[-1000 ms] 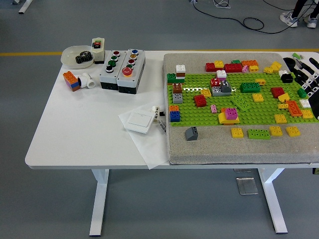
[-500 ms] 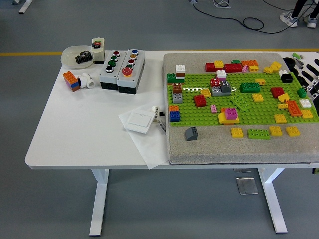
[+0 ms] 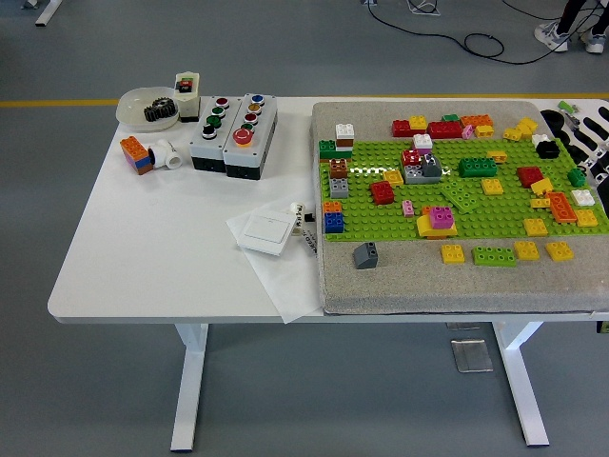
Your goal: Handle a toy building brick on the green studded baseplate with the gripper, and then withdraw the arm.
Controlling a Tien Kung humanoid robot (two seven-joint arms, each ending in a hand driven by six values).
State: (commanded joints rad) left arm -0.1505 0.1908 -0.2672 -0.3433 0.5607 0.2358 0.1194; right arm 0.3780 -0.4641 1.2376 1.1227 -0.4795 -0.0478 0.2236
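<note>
Risk here sits mostly at three o'clock, where the right hand (image 3: 582, 138) shows only as a few black-and-white fingers (image 3: 555, 119) at the frame's edge, over the far right corner of the grey mat (image 3: 419, 286). Whether those fingers are spread or curled cannot be told from so little of them, and nothing appears clamped in them. The left hand is out of view.

The green studded baseplate (image 3: 476, 217) lies on the mat, crowded with bricks. Nearest the fingers stand a black brick (image 3: 547, 149), a small green brick (image 3: 577, 177) and a white brick (image 3: 582, 197) at the plate's right edge, with loose yellow bricks (image 3: 522, 128) on the mat toward one o'clock.

My judgement: the handling looks done and the arm is on its way out. A low sweep of the fingers could clip those edge bricks, knock the loose yellow ones off the mat, or drag the baseplate, since it merely rests on soft padding. The button box (image 3: 233, 130) and bowl (image 3: 147, 107) at ten o'clock on the surface (image 3: 162, 248) sit well apart and seem safe.
</note>
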